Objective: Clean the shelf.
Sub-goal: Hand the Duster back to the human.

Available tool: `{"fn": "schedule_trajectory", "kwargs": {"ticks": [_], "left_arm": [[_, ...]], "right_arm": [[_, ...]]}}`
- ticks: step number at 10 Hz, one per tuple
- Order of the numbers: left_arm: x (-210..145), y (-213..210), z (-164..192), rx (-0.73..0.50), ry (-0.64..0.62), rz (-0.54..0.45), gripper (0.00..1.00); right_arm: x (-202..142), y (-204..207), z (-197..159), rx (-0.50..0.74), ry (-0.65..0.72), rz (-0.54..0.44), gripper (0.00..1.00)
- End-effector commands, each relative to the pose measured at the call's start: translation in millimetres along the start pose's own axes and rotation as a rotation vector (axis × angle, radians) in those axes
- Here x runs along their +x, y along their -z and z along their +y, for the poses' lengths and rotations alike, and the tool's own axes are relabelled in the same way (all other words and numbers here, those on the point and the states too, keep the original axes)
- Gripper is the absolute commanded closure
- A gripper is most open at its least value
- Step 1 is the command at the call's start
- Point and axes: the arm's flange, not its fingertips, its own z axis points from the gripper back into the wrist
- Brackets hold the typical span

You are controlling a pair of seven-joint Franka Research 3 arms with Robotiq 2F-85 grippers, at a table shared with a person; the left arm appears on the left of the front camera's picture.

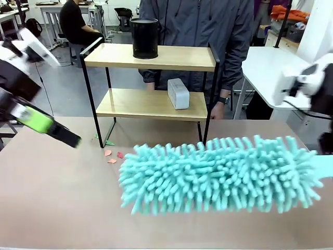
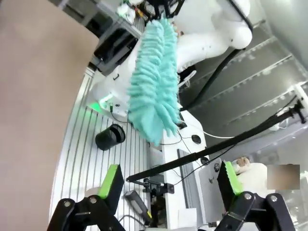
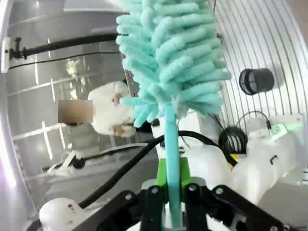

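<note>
The duster (image 1: 218, 174) is gripped by the right gripper (image 3: 172, 190); left gripper (image 2: 168, 180) open. The black cylinder (image 1: 144, 38) could easily get knocked off the shelf (image 1: 151, 57).

A brown tabletop (image 1: 57, 208) fills the near part of the scene, scattered with a few small paper scraps (image 1: 112, 154) left of centre. Beyond it, a grey floor (image 1: 62, 88) stretches to the far side of the room. On the right stands a white table (image 1: 270, 67), with orange cloth (image 1: 291, 11) heaped behind it. On the far left, a person in black (image 1: 75, 23) sits on a chair beside another desk (image 1: 49, 8). A black office chair (image 1: 124, 15) stands farther back. Light is even and bright, as from overhead lamps.
</note>
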Motion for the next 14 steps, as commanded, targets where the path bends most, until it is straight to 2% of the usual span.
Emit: {"fn": "schedule_trajectory", "kwargs": {"ticks": [1,4,6,11,14], "left_arm": [[-5,14,19,-0.019,-0.038,0.008,0.0],[-2,63,40,-0.031,-0.083,0.069,0.0],[-3,93,49,-0.08,-0.106,0.127,0.0],[-22,154,40,-0.169,-0.128,0.303,0.0],[-25,157,41,-0.168,-0.118,0.302,0.0]], "right_arm": [[14,-10,-13,0.005,-0.019,0.135,0.88],[49,-1,-17,0.005,-0.107,0.206,0.88],[58,-2,-26,0.016,-0.136,0.156,0.88],[53,-6,-46,0.031,-0.143,0.04,0.88],[50,-5,-51,0.061,-0.135,0.053,0.88]]}}
